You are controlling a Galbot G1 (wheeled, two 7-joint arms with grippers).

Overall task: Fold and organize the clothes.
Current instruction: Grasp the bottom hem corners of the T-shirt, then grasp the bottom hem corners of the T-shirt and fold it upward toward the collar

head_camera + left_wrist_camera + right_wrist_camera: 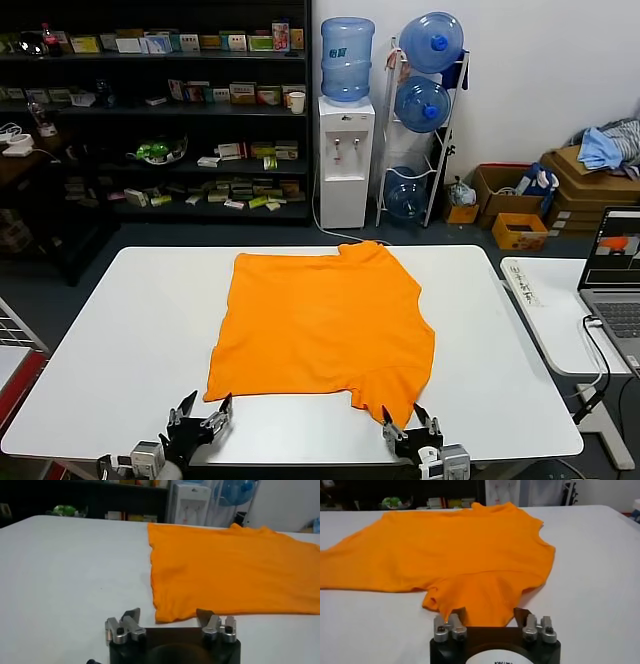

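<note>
A bright orange T-shirt [325, 320] lies spread flat on the white table [120, 340], plain side up, with no lettering showing. My left gripper [205, 410] sits low at the table's near edge, right by the shirt's near left corner. In the left wrist view that corner [170, 612] lies just ahead of and between the gripper's [168, 614] spread fingers. My right gripper [408, 420] is at the shirt's near right corner. In the right wrist view orange cloth [455, 550] reaches in between the gripper's [489, 612] fingers, which stand apart.
A side table at the right carries an open laptop [615, 285] and a cable. Behind the table stand dark shelves [150, 100], a water dispenser [345, 160] and a rack of bottles. Cardboard boxes with a blue-grey heap [600, 150] sit at the far right.
</note>
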